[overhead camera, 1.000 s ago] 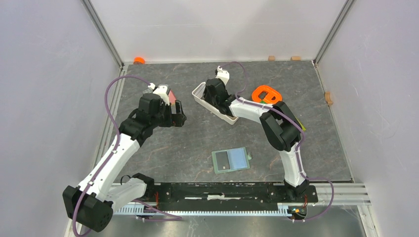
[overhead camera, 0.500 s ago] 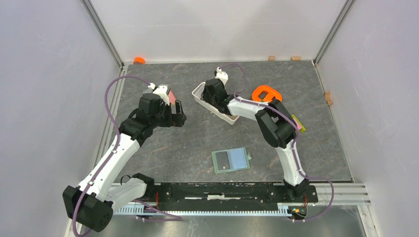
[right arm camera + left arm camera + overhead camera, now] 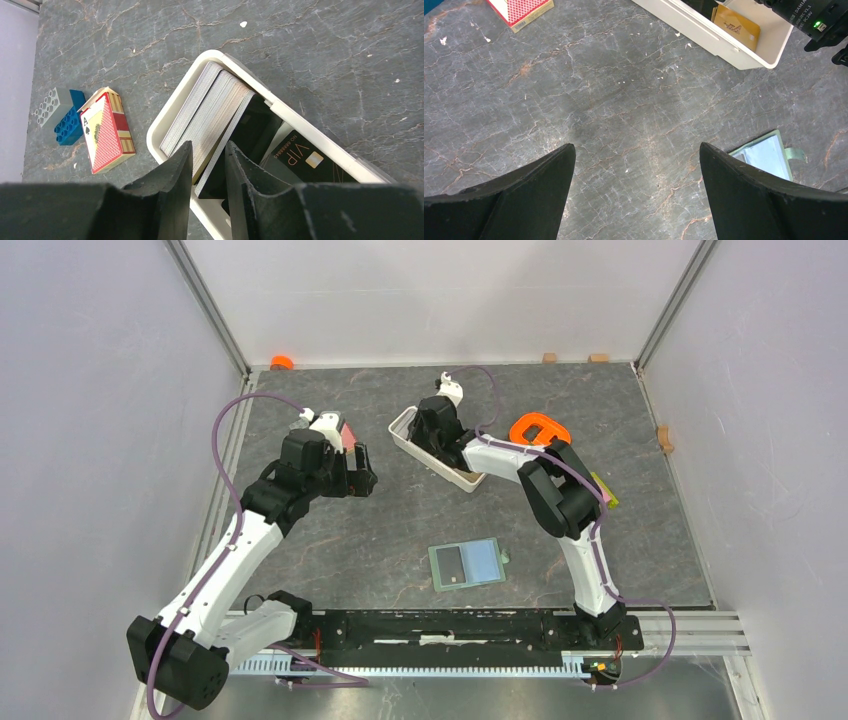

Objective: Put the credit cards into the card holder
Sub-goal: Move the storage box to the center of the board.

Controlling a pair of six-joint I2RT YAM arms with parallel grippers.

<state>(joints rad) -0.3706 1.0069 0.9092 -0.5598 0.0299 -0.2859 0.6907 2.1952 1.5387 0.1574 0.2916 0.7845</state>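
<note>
Top view: card holder (image 3: 467, 564) lies open, lower centre, with sage-green rim and pale blue inside. Left gripper (image 3: 366, 472) left of centre. Right gripper (image 3: 430, 432) down in white tray (image 3: 403, 426), upper centre.

Left wrist: jaws spread wide, nothing between. Tan card (image 3: 736, 26) in tray, upper right.

Right wrist: credit cards (image 3: 210, 110) stand on edge in tray, centre, edges silvery. Black card (image 3: 305, 155) reads "VIP". Fingers narrow, astride stack edge; cannot tell if gripping.

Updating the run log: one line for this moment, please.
left gripper open, idle | right gripper straddling credit cards in white tray, grip unclear | card holder open flat
</note>
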